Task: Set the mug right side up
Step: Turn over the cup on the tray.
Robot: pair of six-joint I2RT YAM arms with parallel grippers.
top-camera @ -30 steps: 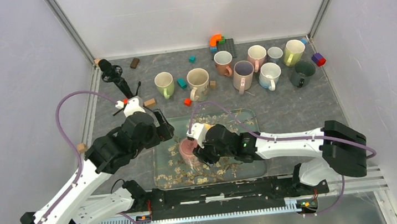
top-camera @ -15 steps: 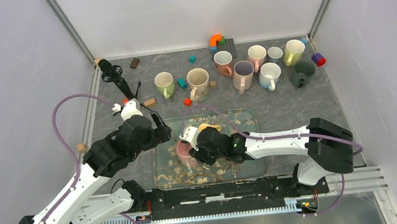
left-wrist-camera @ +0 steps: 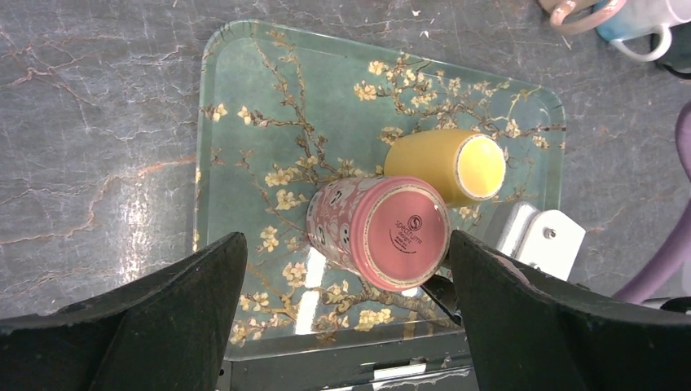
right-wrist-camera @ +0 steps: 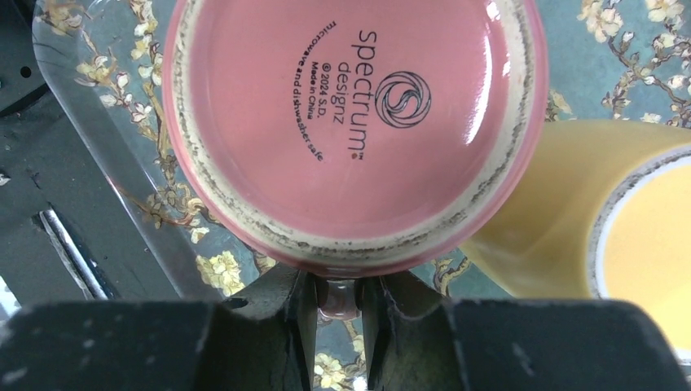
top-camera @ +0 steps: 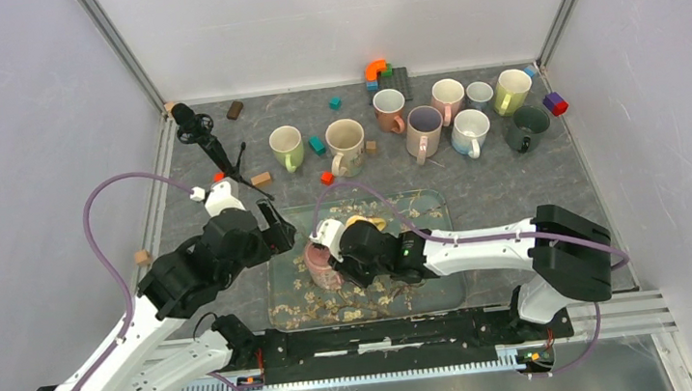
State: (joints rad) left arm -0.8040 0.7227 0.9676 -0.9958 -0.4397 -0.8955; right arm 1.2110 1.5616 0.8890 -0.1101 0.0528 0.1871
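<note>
On the tray [left-wrist-camera: 244,106], left part: one pink mug [left-wrist-camera: 383,232], upside down. Base faces up, mouth down on the tray, long axis about vertical. Its handle [right-wrist-camera: 338,300] sticks out toward the right arm.

Right fingers [right-wrist-camera: 281,322]: nearly together, pinching that handle from both sides, low and just beside the mug wall. The handle fills the gap between them.

Left fingers [left-wrist-camera: 155,326]: spread wide, holding nothing, touching nothing. They hang above the tray near its left edge, and the wrist view looks down on the pink mug between them.

Yellow mug [left-wrist-camera: 444,167]: one, standing upside down on the same tray, right against the pink mug's far side, mouth down on the tray. Can't tell whether the two actually touch.

Counts:
- one tray, two mugs on it
- nine more mugs [top-camera: 347,145] standing mouth-up across the back of the table [top-camera: 516,187]
- small blocks [top-camera: 326,178] scattered among them and along the back edge, too small for a sure count
</note>
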